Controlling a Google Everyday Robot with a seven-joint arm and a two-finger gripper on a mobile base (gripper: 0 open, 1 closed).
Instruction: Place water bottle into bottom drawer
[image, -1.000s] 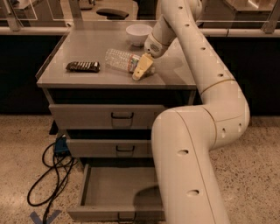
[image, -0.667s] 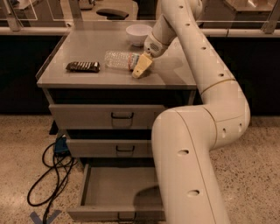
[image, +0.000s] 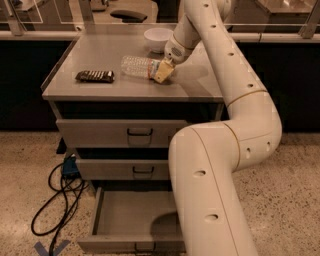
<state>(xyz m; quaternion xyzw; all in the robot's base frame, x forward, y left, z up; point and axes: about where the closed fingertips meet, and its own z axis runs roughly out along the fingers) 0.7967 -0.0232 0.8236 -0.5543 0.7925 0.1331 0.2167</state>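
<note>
The water bottle (image: 135, 66) lies on its side on the grey cabinet top, between the snack bar and the bowl. My gripper (image: 163, 71) reaches down from the white arm and sits at the bottle's right end, touching or overlapping it. The bottom drawer (image: 131, 244) is pulled open below, a shallow grey tray with nothing showing inside. The arm's lower link hides the drawer's right part.
A dark wrapped snack bar (image: 95, 76) lies at the left of the cabinet top. A white bowl (image: 158, 38) stands at the back. The two upper drawers (image: 120, 132) are shut. A black cable and blue plug (image: 67, 167) lie on the floor at the left.
</note>
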